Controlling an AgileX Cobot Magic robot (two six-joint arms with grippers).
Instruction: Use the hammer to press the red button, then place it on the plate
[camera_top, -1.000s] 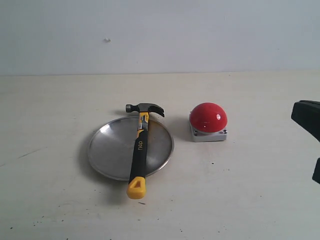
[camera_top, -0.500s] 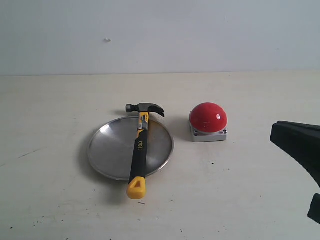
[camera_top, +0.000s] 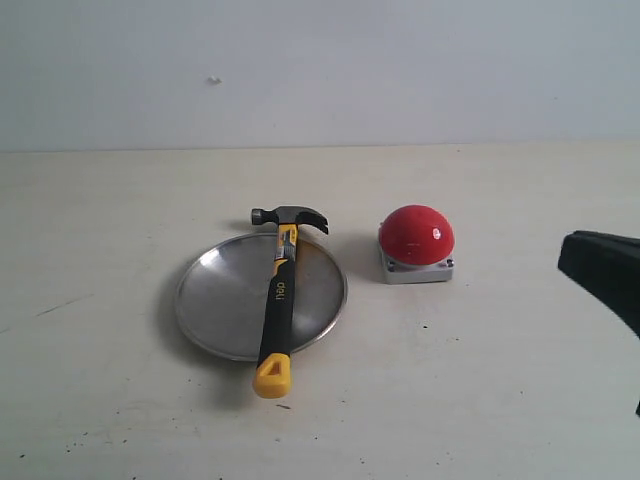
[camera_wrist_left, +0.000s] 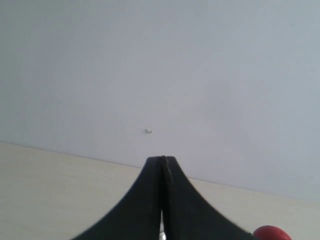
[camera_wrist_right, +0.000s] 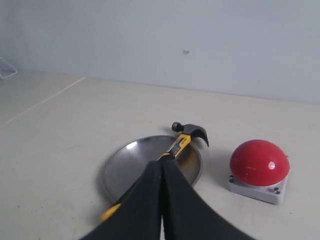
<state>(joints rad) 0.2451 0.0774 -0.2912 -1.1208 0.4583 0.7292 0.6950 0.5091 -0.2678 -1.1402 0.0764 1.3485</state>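
Note:
The hammer (camera_top: 278, 300) lies flat across the silver plate (camera_top: 222, 297). Its dark head (camera_top: 290, 217) pokes past the far rim and its yellow end (camera_top: 272, 376) hangs over the near rim. The red button (camera_top: 417, 234) sits on its grey base just right of the plate. My right gripper (camera_top: 566, 252) is at the right edge of the exterior view, away from the button. In its wrist view the gripper (camera_wrist_right: 162, 162) is shut and empty, pointing at the hammer (camera_wrist_right: 179, 144), plate (camera_wrist_right: 129, 165) and button (camera_wrist_right: 259, 162). My left gripper (camera_wrist_left: 162, 159) is shut and empty, with the button (camera_wrist_left: 270, 233) at the picture's edge.
The pale tabletop (camera_top: 480, 380) stretches around the objects and meets a plain grey wall (camera_top: 320, 70) at the back. A small speck (camera_top: 214, 80) marks the wall. The left arm does not show in the exterior view.
My right gripper came in from the right edge and dropped lower, then drew back a little to the right. Hammer, plate and button have not moved.

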